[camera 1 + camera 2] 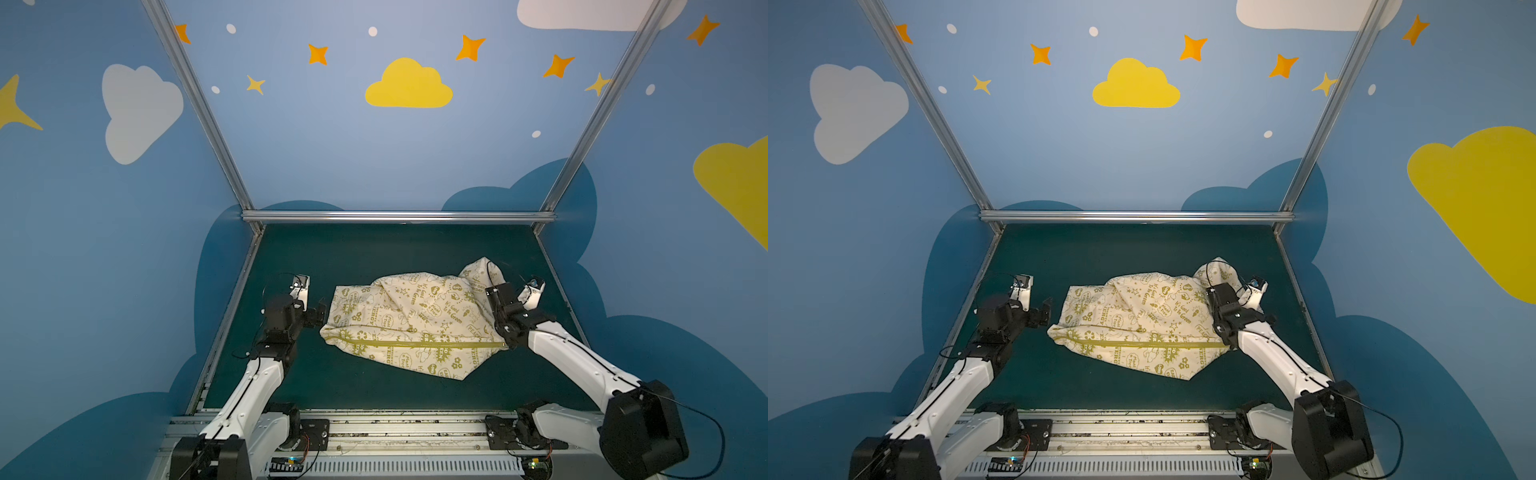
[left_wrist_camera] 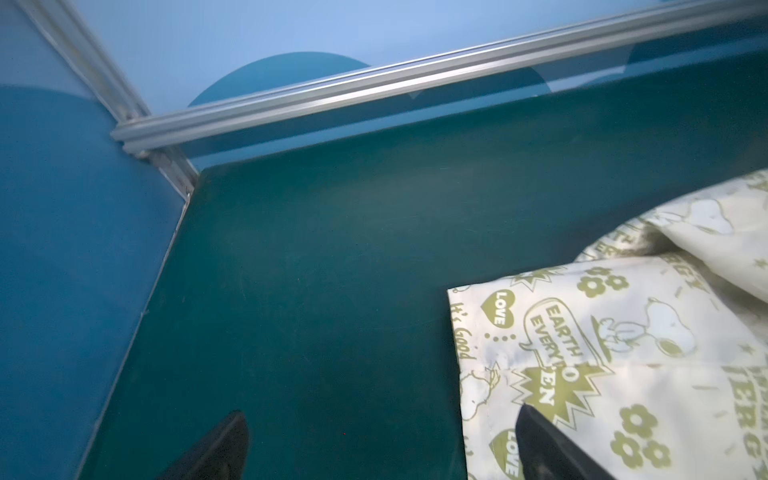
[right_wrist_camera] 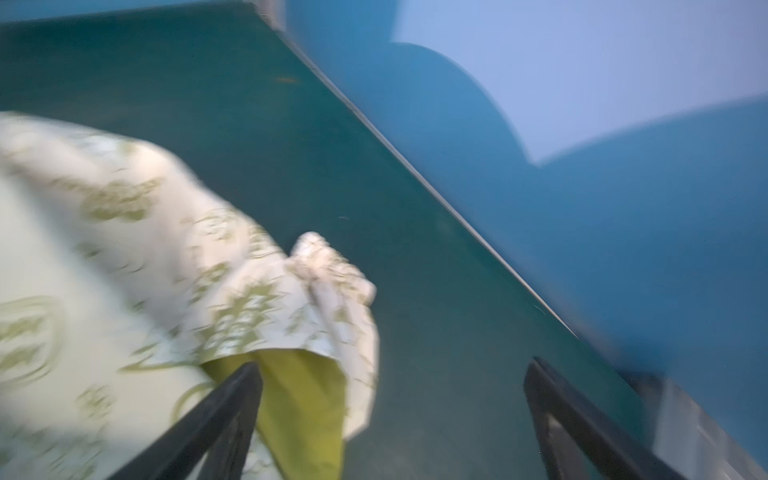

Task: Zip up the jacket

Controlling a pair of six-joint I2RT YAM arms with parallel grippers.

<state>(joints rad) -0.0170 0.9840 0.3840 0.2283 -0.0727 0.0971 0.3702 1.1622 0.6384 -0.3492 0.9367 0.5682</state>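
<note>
The jacket (image 1: 415, 320) (image 1: 1142, 320) lies crumpled on the dark green table, cream with olive doodles, hem to the left and hood to the right. Its olive zipper (image 1: 419, 344) (image 1: 1148, 343) runs as one straight line across the front. My left gripper (image 1: 321, 313) (image 1: 1045, 311) (image 2: 381, 411) hangs open at the hem corner (image 2: 623, 332), one finger over the cloth and one over the table. My right gripper (image 1: 500, 309) (image 1: 1219, 309) (image 3: 395, 363) stands open at the hood end (image 3: 124, 249), with one finger over the olive lining (image 3: 299, 395). Neither holds anything.
Blue painted walls with aluminium posts close in the table on three sides, with a back rail (image 1: 399, 216). The arm bases sit on a metal rail (image 1: 399, 428) along the front edge. Bare green table (image 1: 374, 253) lies behind and in front of the jacket.
</note>
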